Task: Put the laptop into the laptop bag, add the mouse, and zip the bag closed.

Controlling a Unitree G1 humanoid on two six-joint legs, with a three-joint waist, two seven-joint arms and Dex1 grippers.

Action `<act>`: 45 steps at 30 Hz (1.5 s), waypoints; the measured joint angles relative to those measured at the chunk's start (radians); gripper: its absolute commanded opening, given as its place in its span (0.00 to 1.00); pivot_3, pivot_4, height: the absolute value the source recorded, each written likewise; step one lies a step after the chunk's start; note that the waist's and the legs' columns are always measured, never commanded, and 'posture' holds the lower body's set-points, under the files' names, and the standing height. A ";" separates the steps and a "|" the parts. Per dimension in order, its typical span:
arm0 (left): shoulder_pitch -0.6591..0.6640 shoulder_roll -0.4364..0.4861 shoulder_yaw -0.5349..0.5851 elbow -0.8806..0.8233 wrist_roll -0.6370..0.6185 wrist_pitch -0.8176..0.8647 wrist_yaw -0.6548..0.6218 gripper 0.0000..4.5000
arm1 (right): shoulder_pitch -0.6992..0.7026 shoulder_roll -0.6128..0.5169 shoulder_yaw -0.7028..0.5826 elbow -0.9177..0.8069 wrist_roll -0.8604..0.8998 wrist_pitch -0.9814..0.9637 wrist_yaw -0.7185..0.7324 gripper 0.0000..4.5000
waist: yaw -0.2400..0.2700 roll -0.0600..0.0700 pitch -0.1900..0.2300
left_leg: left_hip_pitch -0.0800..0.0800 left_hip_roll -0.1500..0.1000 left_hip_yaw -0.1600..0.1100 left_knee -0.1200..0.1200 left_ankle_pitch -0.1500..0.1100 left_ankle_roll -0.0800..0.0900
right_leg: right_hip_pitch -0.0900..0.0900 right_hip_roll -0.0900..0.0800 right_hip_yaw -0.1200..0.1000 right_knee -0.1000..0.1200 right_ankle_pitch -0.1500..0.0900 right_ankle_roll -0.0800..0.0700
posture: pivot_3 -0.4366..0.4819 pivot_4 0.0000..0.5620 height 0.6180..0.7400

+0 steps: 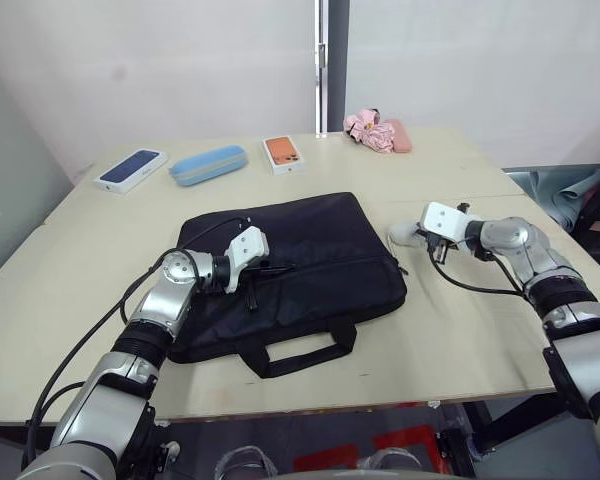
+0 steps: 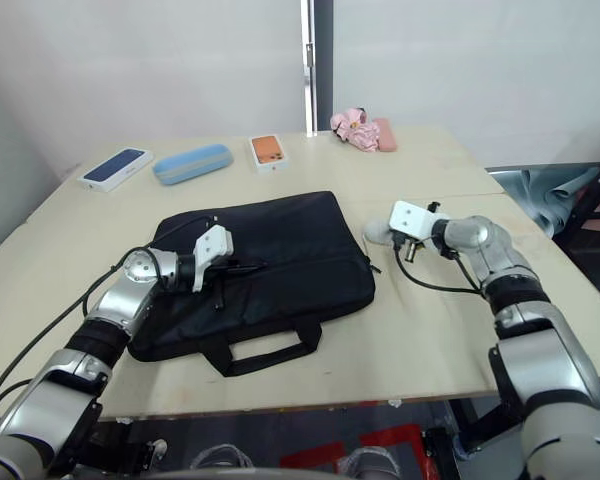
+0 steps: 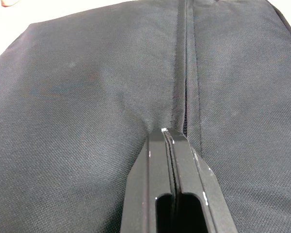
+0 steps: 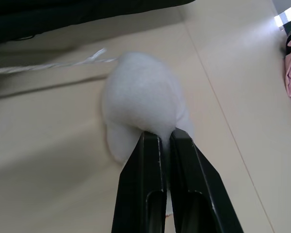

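Note:
The black laptop bag lies flat in the middle of the table, its strap handle toward the front edge. My left gripper is shut, its tips pressed on the bag's zipper seam left of centre. A white mouse rests on the table just past the bag's right end. My right gripper has its fingers closed on the mouse's near end, with white showing between them. The laptop is out of view.
Along the far side of the table lie a dark blue phone box, a light blue case, an orange phone box and a pink bundle. A black cable loops from my right wrist over the tabletop.

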 measured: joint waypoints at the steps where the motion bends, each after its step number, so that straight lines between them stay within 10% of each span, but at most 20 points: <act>1: 0.000 0.000 0.000 0.000 0.000 0.000 0.000 0.00 | 0.010 -0.006 -0.003 -0.020 0.008 0.011 0.009 0.03 | 0.000 0.000 0.000 | 0.000 0.000 0.000 0.000 0.000 0.000 | 0.000 0.000 0.000 0.000 0.000 0.000 | 0.48 0.27 1.00; 14: 0.000 -0.011 0.000 -0.002 0.000 0.000 -0.002 0.00 | 0.095 -0.095 -0.057 -0.226 0.089 0.144 0.101 1.00 | 0.010 0.000 0.000 | 0.000 0.000 0.001 -0.006 0.000 0.000 | 0.000 0.000 0.000 -0.005 0.000 0.000 | 0.48 0.27 1.00; 25: 0.040 -0.022 0.019 -0.077 -0.005 0.018 0.016 0.00 | 0.147 -0.150 -0.157 -0.344 0.273 0.185 0.254 1.00 | 0.022 -0.001 0.000 | -0.001 0.000 0.003 -0.007 -0.001 0.002 | 0.000 0.000 0.000 -0.011 0.001 -0.001 | 0.48 0.27 1.00; 39: 0.238 0.081 0.161 -0.500 -0.224 0.379 0.029 1.00 | 0.162 -0.137 -0.211 -0.463 0.492 0.324 0.441 1.00 | 0.008 -0.005 0.024 | -0.017 0.005 0.003 -0.004 -0.004 0.009 | -0.013 0.004 -0.004 -0.013 0.007 -0.014 | 0.48 0.27 1.00; 45: 0.333 0.246 0.350 -0.566 -0.304 0.530 0.069 1.00 | 0.180 -0.138 -0.220 -0.510 0.511 0.388 0.456 1.00 | -0.002 -0.008 0.035 | -0.017 0.005 0.002 0.001 -0.005 0.007 | -0.013 0.005 -0.004 -0.011 0.007 -0.015 | 0.48 0.27 1.00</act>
